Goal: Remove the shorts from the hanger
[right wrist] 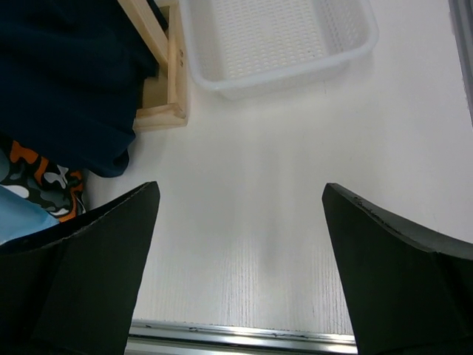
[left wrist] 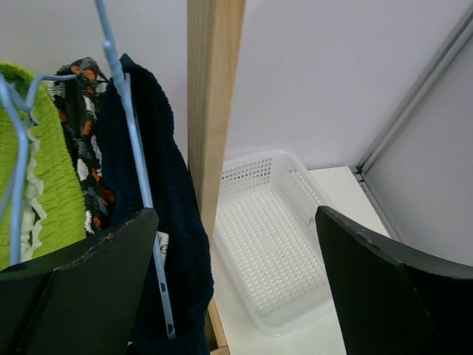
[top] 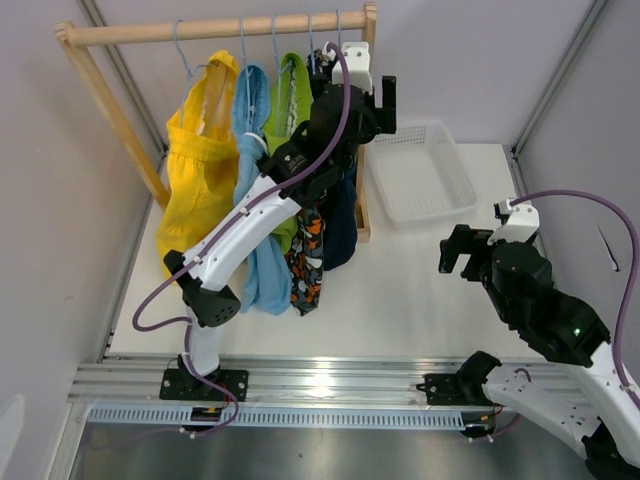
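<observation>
While all five pairs hang from the round wooden rail (top: 220, 30), the left gripper (left wrist: 236, 214) is raised to the rail's far end. Jaws spread wide, nothing between them.

Left gripper, wrist view:
- Navy knit shorts (left wrist: 174, 200) just beside the left finger (left wrist: 81, 288), on a thin pale-blue wire hanger (left wrist: 137, 155). Finger edge overlaps the wire and the cloth; cannot tell whether it touches them.
- Black shorts with orange-white pattern (left wrist: 85, 126) next outward past that finger, then lime green ribbed shorts (left wrist: 44, 177).
- Upright wooden rack post (left wrist: 211, 96) straight ahead, closer to the left finger than the right.
- White perforated plastic basket (left wrist: 273, 244) ahead and below, toward the right finger, lying on the white table (top: 400, 290).

From above, further out on the left finger's side: light blue shorts (top: 262, 280), then yellow fabric shorts (top: 195, 150), the outermost pair. All five hang down to near the table.

Right gripper (right wrist: 240, 188): high over bare table, well apart from the rack, jaws wide, holding nothing. Its wrist view shows the basket ahead, the rack's wooden foot (right wrist: 166, 81) ahead on the left finger's side, the navy hem draped beyond that foot, and patches of patterned and light blue cloth beside the left finger's edge.
</observation>
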You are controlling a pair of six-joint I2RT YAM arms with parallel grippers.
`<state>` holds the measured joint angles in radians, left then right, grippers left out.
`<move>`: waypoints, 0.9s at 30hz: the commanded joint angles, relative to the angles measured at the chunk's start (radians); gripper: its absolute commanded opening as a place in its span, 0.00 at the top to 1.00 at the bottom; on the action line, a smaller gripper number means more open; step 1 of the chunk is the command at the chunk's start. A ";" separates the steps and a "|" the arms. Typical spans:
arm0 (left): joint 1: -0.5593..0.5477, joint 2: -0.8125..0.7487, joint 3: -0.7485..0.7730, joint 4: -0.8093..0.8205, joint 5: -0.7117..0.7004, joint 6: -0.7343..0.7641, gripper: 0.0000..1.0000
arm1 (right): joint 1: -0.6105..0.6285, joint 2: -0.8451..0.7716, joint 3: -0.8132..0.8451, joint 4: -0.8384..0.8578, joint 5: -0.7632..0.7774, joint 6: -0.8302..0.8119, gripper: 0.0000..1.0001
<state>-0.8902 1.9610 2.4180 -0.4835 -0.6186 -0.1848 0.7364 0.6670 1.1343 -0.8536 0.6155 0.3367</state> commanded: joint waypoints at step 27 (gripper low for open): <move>0.152 0.045 -0.062 0.048 0.106 -0.027 0.31 | -0.019 0.025 -0.077 0.044 -0.003 -0.031 0.00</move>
<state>-0.7471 1.9881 2.3466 -0.4488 -0.6060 -0.2100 0.7238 0.6804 1.0603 -0.8486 0.6113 0.3164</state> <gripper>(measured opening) 0.697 0.993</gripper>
